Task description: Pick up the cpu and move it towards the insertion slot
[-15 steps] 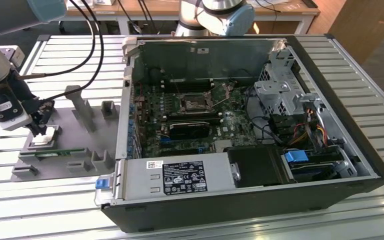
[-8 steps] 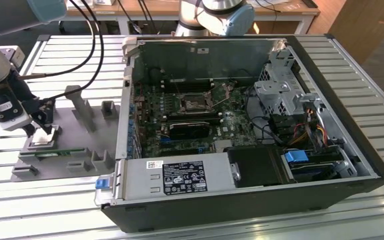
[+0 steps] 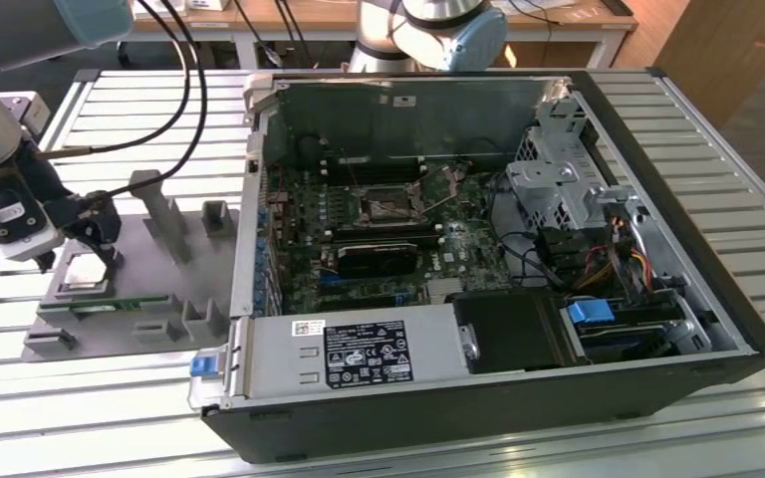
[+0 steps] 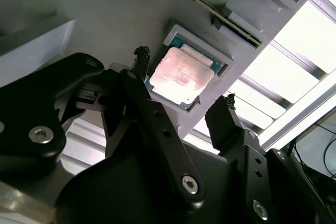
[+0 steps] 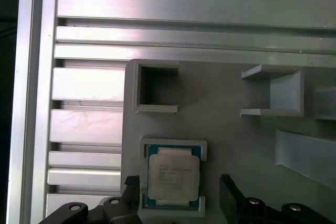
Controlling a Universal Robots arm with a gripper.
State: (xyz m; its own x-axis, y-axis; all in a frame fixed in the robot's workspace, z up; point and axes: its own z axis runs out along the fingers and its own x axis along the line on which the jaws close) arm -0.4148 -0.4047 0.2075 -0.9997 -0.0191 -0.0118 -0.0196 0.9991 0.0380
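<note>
The arm's black two-finger gripper is hanging spread wide over the cpu, a small flat square chip with a silvery-white metal top and a thin dark green rim. The chip is lying seated in a raised square nest near the edge of the grey moulded holder plate on the exterior view's left. That plate is resting on the slatted aluminium table. One dark fingertip is standing on each side of the chip, apart from it and gripping nothing. The insertion slot, a square socket with a shiny silver frame and dark centre, is waiting well apart on the motherboard inside the open black computer case. The likely trouble is in the close. The chip is thin and sunk in its nest, so fingers coming in slightly off-centre could land on the nest's lip instead of the chip's edges, tipping or jamming it, and a shallow pinch could let it slip. The exterior view is showing the socket and the case wall standing between plate and motherboard. Both wrist views are giving the fingers' gap around the chip. The first wrist view is also showing the chip sitting square in its nest.
</note>
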